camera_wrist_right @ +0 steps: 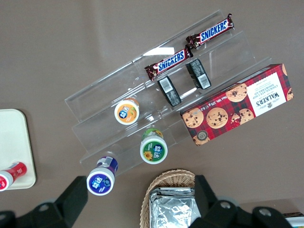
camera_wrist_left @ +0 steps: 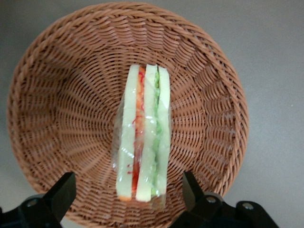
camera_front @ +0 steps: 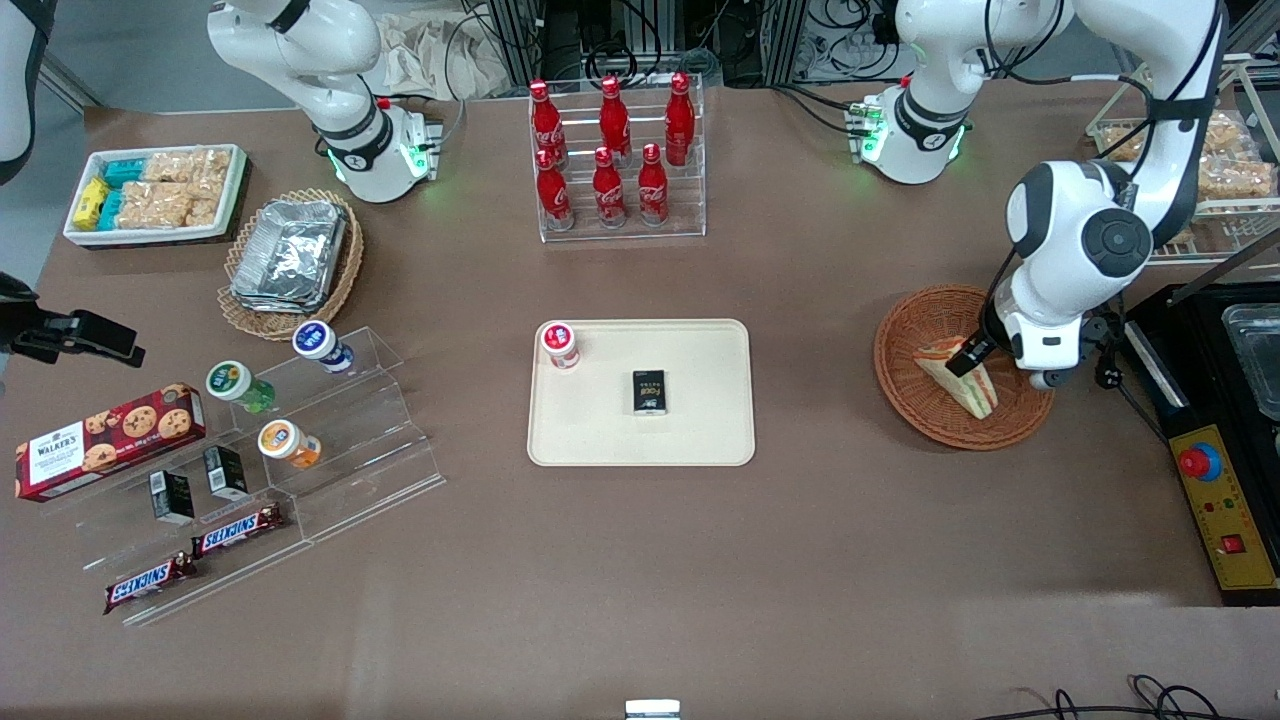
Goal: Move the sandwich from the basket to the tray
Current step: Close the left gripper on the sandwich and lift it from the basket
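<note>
Gripper: the gripper (camera_wrist_left: 128, 197) hung low over the basket (camera_front: 905, 335), fingers (camera_wrist_left: 59, 194) spread wide apart, nothing clamped between them.
Sandwich: the plastic-wrapped sandwich (camera_wrist_left: 142, 137) stood on edge inside the basket, right under the gripper, red and green filling facing up, all of it still below the open fingers and not touching them.
Tray: the cream tray (camera_front: 700, 420) sat on the counter well apart from the gripper, toward the parked arm's end, carrying a red-capped cup (camera_front: 559, 344) and a small black box (camera_front: 650, 391).

The gripper (camera_wrist_left: 128, 197) hangs spread over the sandwich (camera_wrist_left: 142, 137) in the basket (camera_wrist_left: 47, 95), rim all round. Bare desk (camera_front: 815, 380) lies toward the tray (camera_front: 700, 430), where a bottle (camera_front: 560, 345) at 10 o'clock and a box (camera_front: 650, 391) at centre take room.
</note>
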Tool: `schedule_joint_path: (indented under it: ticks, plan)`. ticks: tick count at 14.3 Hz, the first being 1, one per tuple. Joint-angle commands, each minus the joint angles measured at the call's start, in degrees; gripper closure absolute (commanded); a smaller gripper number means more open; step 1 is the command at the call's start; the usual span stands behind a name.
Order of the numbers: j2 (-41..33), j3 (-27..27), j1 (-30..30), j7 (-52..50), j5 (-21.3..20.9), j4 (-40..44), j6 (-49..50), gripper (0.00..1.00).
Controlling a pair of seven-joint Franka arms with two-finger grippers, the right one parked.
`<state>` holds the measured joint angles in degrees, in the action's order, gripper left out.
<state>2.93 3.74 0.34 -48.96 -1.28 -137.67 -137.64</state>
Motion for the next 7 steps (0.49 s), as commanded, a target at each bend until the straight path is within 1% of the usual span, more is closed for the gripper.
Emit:
schedule_joint_path:
  ticks: [1,3,4,5,6,7]
  plan:
    - [3.03,0.13,-0.07,-2.72,-0.56,-0.76,-5.09,0.00]
    - [4.36,0.13,-0.07,-2.72,-0.56,-1.11,-6.50,0.00]
    - [4.71,0.13,0.10,-2.64,-0.56,-1.72,-7.64,0.11]
    - [4.72,0.04,0.10,-2.64,-0.56,-2.77,-8.87,0.41]
    - [4.63,0.04,0.19,-2.64,-0.56,-3.48,-9.66,0.96]
    - [4.45,0.04,0.19,-2.81,-0.56,-3.49,-9.58,1.00]
